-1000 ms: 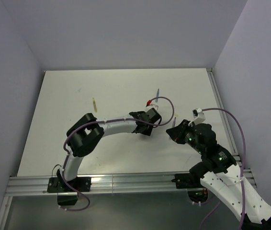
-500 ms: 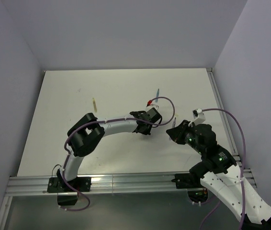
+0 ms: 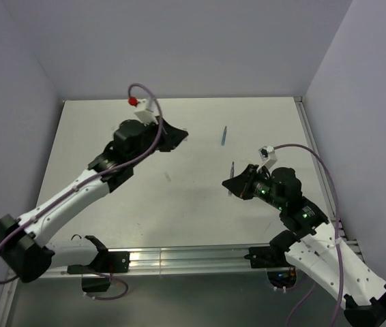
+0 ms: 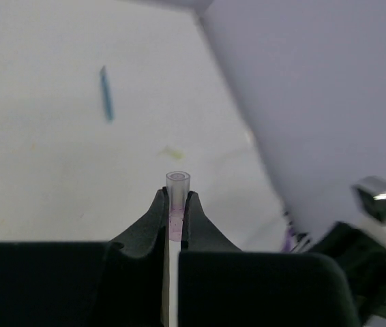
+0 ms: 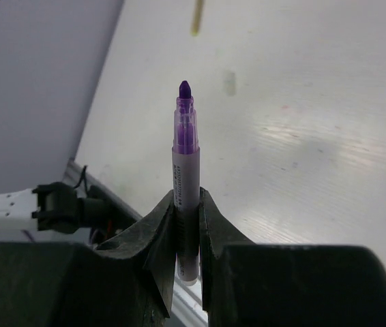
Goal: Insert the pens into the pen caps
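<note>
My left gripper (image 3: pixel 178 134) is raised over the back left of the table. In the left wrist view it (image 4: pixel 175 196) is shut on a clear, purple-tinted pen cap (image 4: pixel 177 182) with its open end pointing outward. My right gripper (image 3: pixel 232 185), also in its wrist view (image 5: pixel 187 199), is shut on the grey-purple pen (image 5: pixel 185 157), whose purple tip is bare and points away. That pen shows from above as a thin stick (image 3: pixel 232 169). The blue pen (image 3: pixel 224 135) lies on the table between the grippers, also in the left wrist view (image 4: pixel 106 102). The yellow pen (image 5: pixel 196 17) lies far off.
A small pale cap (image 3: pixel 168 177) lies mid-table and shows faintly in the right wrist view (image 5: pixel 230 83). A faint yellowish blur (image 4: pixel 172 153) lies on the table ahead of the left gripper. The metal rail (image 3: pixel 179 259) runs along the near edge. Walls close in the back and sides.
The left arm has swung from the table's middle up and to the back left. The right gripper has shifted slightly left with the pen.
</note>
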Available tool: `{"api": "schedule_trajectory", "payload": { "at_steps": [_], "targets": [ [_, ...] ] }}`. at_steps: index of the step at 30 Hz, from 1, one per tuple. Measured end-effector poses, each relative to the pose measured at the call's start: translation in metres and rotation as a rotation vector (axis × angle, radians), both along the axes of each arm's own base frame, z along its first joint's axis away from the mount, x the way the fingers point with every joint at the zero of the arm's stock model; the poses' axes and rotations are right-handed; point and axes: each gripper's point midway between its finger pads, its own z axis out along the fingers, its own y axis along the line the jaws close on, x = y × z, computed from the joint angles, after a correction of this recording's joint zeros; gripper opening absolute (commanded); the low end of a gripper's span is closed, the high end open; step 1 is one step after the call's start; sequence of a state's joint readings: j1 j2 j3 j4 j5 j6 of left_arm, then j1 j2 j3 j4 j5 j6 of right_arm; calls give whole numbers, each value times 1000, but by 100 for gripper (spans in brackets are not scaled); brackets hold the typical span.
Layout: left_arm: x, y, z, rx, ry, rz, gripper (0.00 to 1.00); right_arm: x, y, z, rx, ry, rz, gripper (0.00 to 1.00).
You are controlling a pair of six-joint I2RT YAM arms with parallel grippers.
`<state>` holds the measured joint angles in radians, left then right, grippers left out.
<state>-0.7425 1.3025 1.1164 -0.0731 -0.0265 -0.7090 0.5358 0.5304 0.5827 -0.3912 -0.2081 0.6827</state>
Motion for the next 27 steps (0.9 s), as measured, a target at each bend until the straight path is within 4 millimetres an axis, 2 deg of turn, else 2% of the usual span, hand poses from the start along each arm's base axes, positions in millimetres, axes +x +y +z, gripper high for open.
{"api": "schedule_trajectory", "payload": {
  "at_steps": [2, 3, 6, 9, 12, 16, 19, 22, 27],
  "targets": [
    [-5, 16, 43, -122, -92, -7, 0, 2, 15, 8, 32, -20, 52, 0],
    [-8, 23, 55, -163, -121, -11, 0, 1, 26, 10, 42, -27, 90, 0],
    [-18, 33, 75, -234, -177, -53, 0, -13, 66, 19, 61, -46, 238, 0],
    [-30, 34, 78, -259, -193, -115, 0, -23, 101, 30, 81, -68, 356, 0],
    [-44, 34, 80, -266, -205, -181, 0, -24, 125, 49, 111, -122, 417, 0],
    [-60, 38, 86, -270, -241, -240, 0, -22, 142, 70, 147, -189, 457, 0],
    [-71, 40, 88, -282, -261, -277, 0, -20, 152, 79, 161, -223, 473, 0],
    [-76, 38, 89, -295, -273, -306, 0, -19, 160, 78, 156, -229, 483, 0],
    [-74, 38, 74, -287, -245, -307, 0, -17, 166, 76, 146, -232, 482, 0]
  ]
}}
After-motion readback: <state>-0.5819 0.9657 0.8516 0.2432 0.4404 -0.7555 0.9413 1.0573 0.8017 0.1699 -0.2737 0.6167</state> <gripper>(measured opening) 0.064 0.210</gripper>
